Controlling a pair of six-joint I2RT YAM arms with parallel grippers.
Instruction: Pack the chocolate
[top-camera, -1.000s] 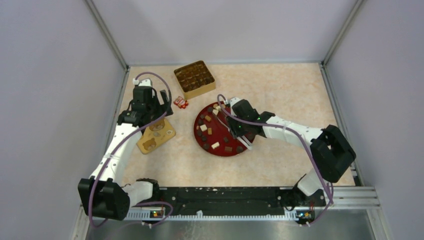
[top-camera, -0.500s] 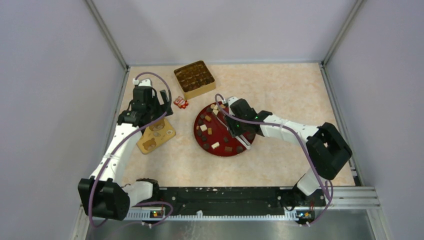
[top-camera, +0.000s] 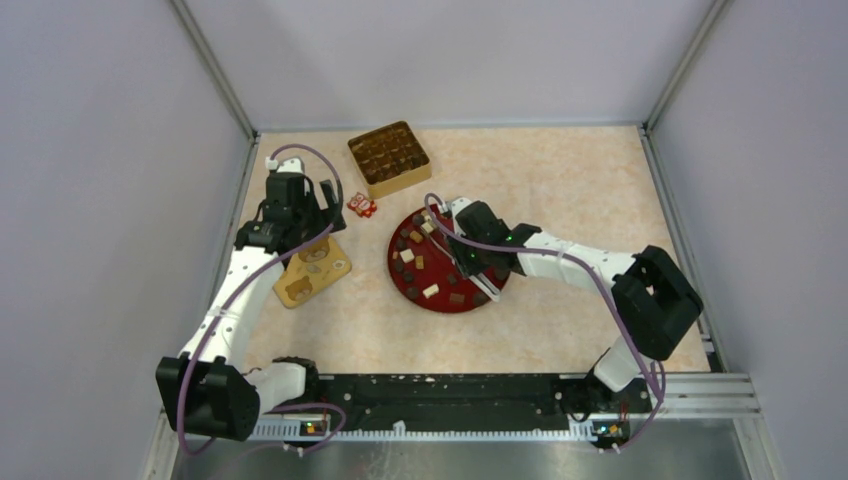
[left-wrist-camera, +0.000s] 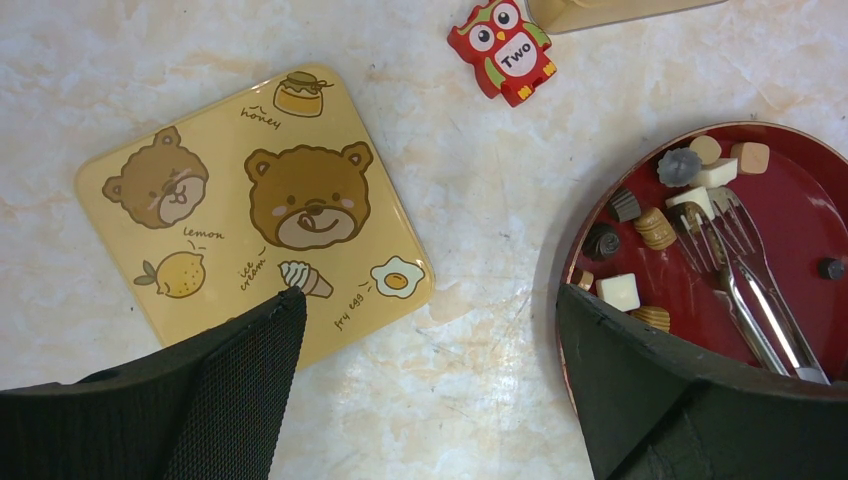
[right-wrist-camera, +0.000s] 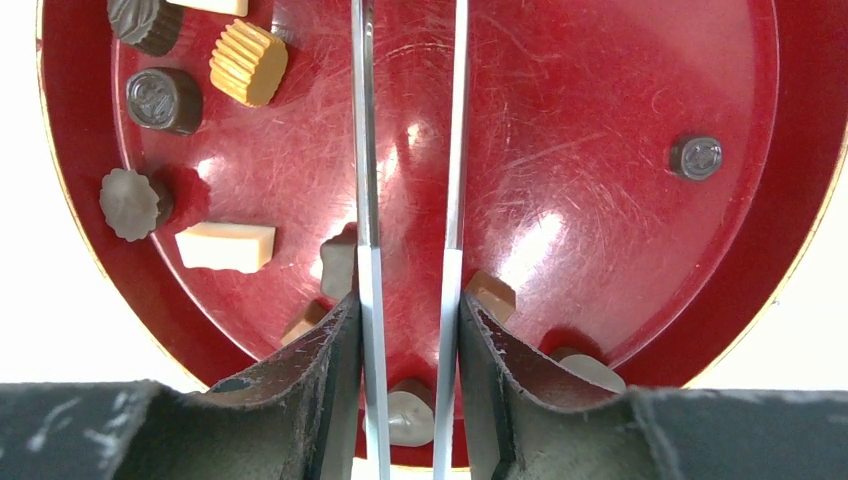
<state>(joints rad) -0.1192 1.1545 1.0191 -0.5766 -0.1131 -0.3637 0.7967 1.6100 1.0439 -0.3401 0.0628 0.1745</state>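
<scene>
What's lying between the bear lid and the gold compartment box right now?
A small red owl-printed item marked "Two" lies between the bear lid and the gold box, near the box's corner. The left wrist view shows it best.

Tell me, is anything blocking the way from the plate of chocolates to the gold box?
Nothing visible does. Bare table lies between the red plate and the gold box; the small red owl sits just left of that path. The right tool holds tongs over the chocolates.
</scene>
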